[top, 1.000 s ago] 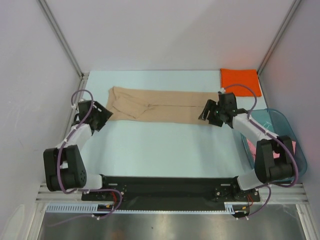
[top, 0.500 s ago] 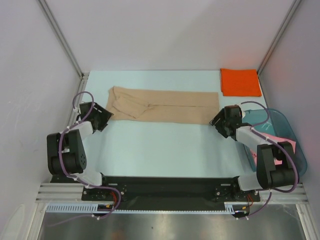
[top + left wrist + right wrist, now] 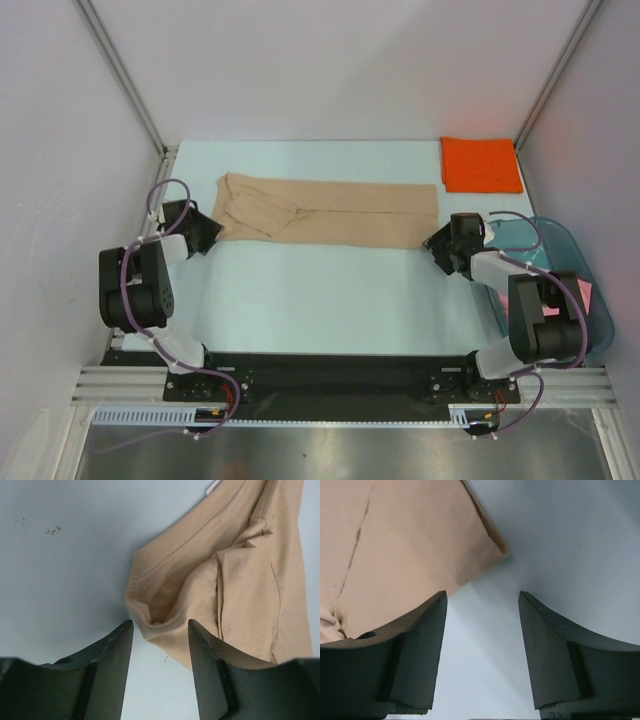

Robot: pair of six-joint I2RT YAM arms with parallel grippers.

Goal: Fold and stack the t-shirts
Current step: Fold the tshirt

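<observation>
The tan t-shirt (image 3: 330, 210) lies folded into a long strip across the far half of the table. My left gripper (image 3: 207, 231) is open and empty, low at the strip's near left corner (image 3: 150, 615), which sits just ahead of its fingertips. My right gripper (image 3: 432, 243) is open and empty at the strip's near right corner (image 3: 490, 545), which lies just beyond its jaws. The orange t-shirt (image 3: 480, 164) lies folded at the far right corner. A pink t-shirt (image 3: 586, 292) shows in the teal tub.
The translucent teal tub (image 3: 560, 245) stands at the right edge beside my right arm. White walls and metal posts enclose the table on three sides. Bare pale table surface (image 3: 320, 290) lies between the strip and the arm bases.
Both grippers have come down to the tan strip's near corners and begun to close. The right gripper moved right and down off the cloth; the left arm folded closer.
</observation>
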